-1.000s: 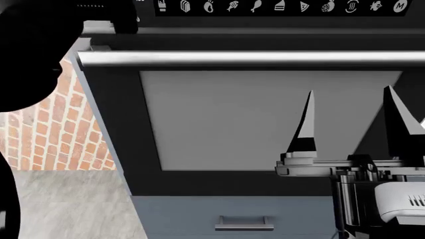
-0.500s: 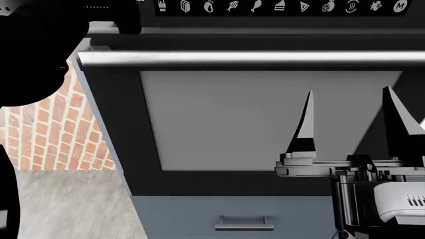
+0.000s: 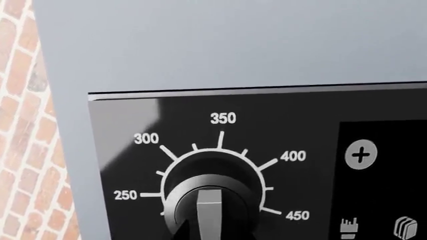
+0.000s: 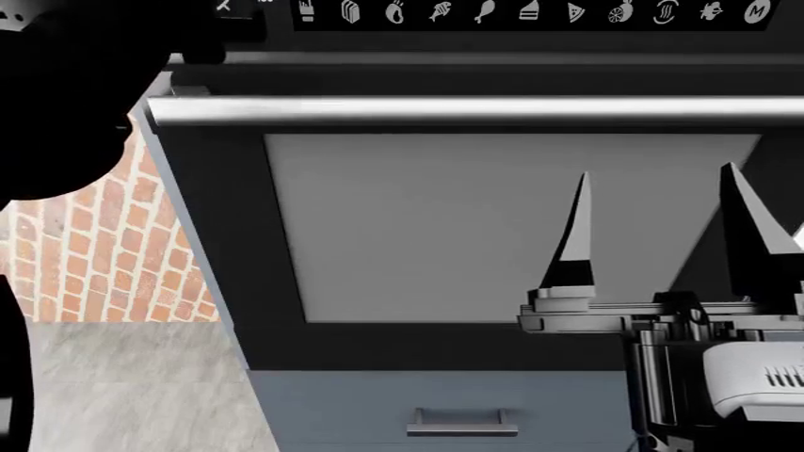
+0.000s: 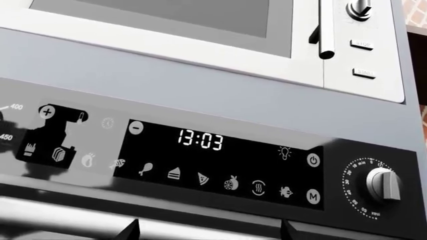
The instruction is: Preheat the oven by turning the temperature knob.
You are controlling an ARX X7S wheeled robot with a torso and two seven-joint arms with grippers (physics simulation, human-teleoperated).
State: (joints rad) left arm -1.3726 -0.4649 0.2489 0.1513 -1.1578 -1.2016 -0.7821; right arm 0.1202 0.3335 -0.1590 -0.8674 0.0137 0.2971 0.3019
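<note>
The black oven [image 4: 503,226] fills the head view, with its grey glass window, silver bar handle [image 4: 477,110] and strip of white food icons [image 4: 528,11]. The temperature knob [image 3: 208,202] shows in the left wrist view, a black dial with a grey ridge, under a scale from 250 to 450. The ridge points up, near 350. My left gripper [image 3: 212,229] has its dark fingertips close on either side of the ridge. In the head view that arm is only a black shape [image 4: 75,85] at the upper left. My right gripper [image 4: 656,235] is open and empty before the window.
The right wrist view shows the control panel with a clock reading 13:03 [image 5: 200,140], a timer knob [image 5: 381,184] at its far end and a white microwave [image 5: 267,30] above. A blue-grey drawer [image 4: 461,421] lies below the oven. A brick wall [image 4: 113,245] stands to the left.
In the head view the left arm's dark wrist end at the top left has shifted and turned a little. The right gripper has moved very slightly.
</note>
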